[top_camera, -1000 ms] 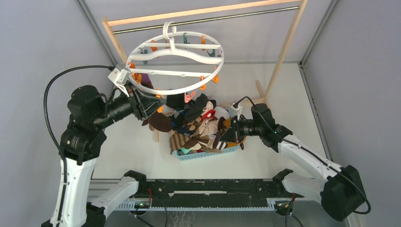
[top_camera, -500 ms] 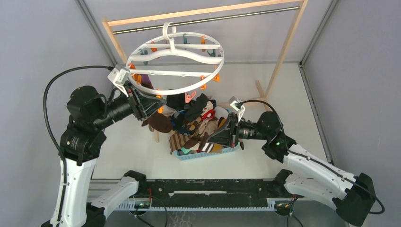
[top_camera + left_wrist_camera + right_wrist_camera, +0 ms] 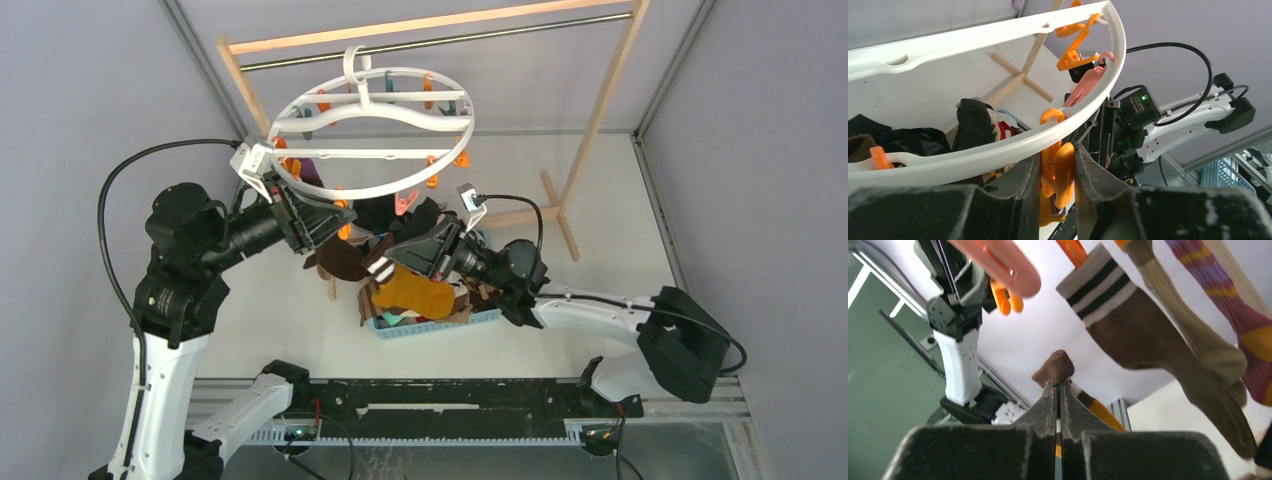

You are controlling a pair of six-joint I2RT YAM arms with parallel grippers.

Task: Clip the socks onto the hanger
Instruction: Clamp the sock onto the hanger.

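The round white hanger (image 3: 372, 131) hangs from the rack's rod, with orange, teal and pink clothespins under its ring (image 3: 998, 150). My left gripper (image 3: 335, 225) (image 3: 1058, 175) is shut on an orange clothespin (image 3: 1064, 172) at the ring's near edge. Just to its right, my right gripper (image 3: 392, 262) (image 3: 1058, 385) is shut on the brown cuff (image 3: 1058, 367) of a mustard sock (image 3: 418, 290), which hangs below the fingers. More socks (image 3: 420, 240) fill the basket. In the right wrist view, a brown sock with a striped cuff (image 3: 1148, 325) and two others hang from clothespins.
The light-blue basket (image 3: 440, 325) sits on the table between the arms, under the hanger's near side. A wooden-framed rack (image 3: 600, 100) with a metal rod spans the back, its foot (image 3: 555, 205) right of the basket. A pink clothespin (image 3: 1008, 265) hangs close above my right gripper.
My right arm has swung left and up from the basket's right side, lifting the mustard sock toward the left gripper. The left arm and its clothespin have stayed put.
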